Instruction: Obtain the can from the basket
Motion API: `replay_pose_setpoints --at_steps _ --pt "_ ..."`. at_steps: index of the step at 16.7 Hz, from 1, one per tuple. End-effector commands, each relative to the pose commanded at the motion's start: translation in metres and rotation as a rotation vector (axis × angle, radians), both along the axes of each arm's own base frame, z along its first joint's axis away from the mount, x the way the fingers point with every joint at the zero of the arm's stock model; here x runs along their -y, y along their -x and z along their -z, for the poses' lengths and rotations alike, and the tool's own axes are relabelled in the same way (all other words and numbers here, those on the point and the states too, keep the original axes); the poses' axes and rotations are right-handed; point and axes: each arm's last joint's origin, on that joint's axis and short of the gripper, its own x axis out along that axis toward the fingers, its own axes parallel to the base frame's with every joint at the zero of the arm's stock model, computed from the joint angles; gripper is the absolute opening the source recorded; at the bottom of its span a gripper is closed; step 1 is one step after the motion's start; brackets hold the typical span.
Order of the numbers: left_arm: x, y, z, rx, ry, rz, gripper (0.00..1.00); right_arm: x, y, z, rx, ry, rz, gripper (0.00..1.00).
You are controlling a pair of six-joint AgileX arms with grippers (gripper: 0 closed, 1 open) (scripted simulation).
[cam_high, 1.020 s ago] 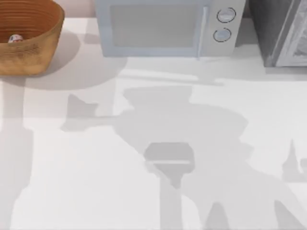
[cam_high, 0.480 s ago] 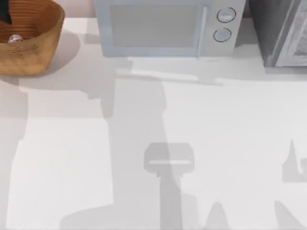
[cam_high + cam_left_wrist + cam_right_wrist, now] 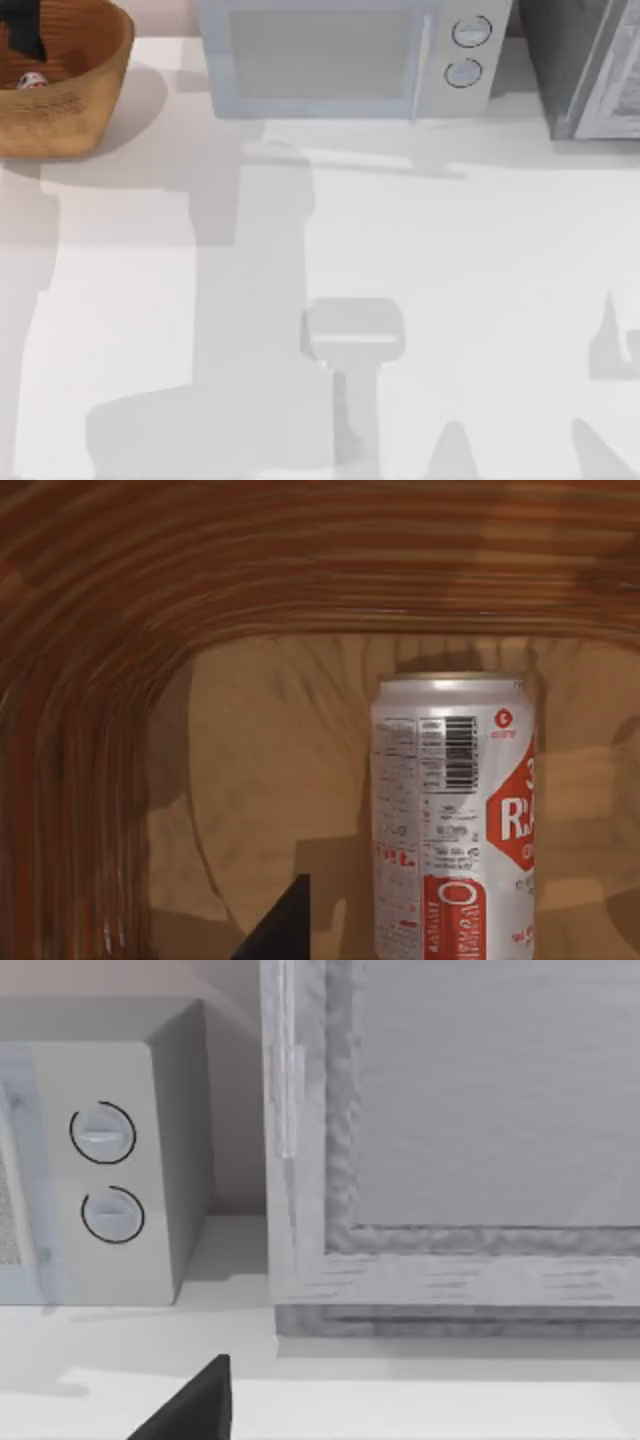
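White tabletop [image 3: 400, 250] fills the lower frame, crossed by grey arm shadows. At far upper left, the left gripper [image 3: 22, 35] has come in over the basket [image 3: 90, 95] since a second ago, closing on the can [image 3: 32, 81] inside; I cannot tell its finger spread. Behind: a microwave [image 3: 340, 55]. Right arm stays parked near it.

can [image 3: 33, 81] in basket [image 3: 95, 95] | basket left of microwave [image 3: 345, 60]
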Motion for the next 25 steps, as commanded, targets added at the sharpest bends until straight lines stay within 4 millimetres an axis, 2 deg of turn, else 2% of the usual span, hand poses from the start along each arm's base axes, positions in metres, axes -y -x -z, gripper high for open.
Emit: replay_pose_setpoints --at_steps 2,3,4,8,19,25 --pt "0.0 0.0 0.0 0.0 0.0 0.0 1.0 0.0 0.0 0.0 0.0 0.0 0.0 1.0" --pt "0.0 0.003 -0.025 0.06 -0.013 0.002 1.0 0.0 0.0 0.0 0.0 0.0 0.0 1.0" --pt "0.0 0.003 -0.023 0.056 -0.012 0.002 1.0 0.0 0.0 0.0 0.0 0.0 0.0 1.0" --pt "0.002 0.0 -0.001 -0.002 0.0 0.0 1.0 0.0 0.0 0.0 0.0 0.0 0.0 1.0" --pt "0.011 -0.015 0.045 -0.001 0.0 0.0 1.0 0.0 0.0 0.0 0.0 0.0 0.0 1.0" --pt "0.013 -0.018 0.056 -0.001 0.0 0.0 1.0 0.0 0.0 0.0 0.0 0.0 0.0 1.0"
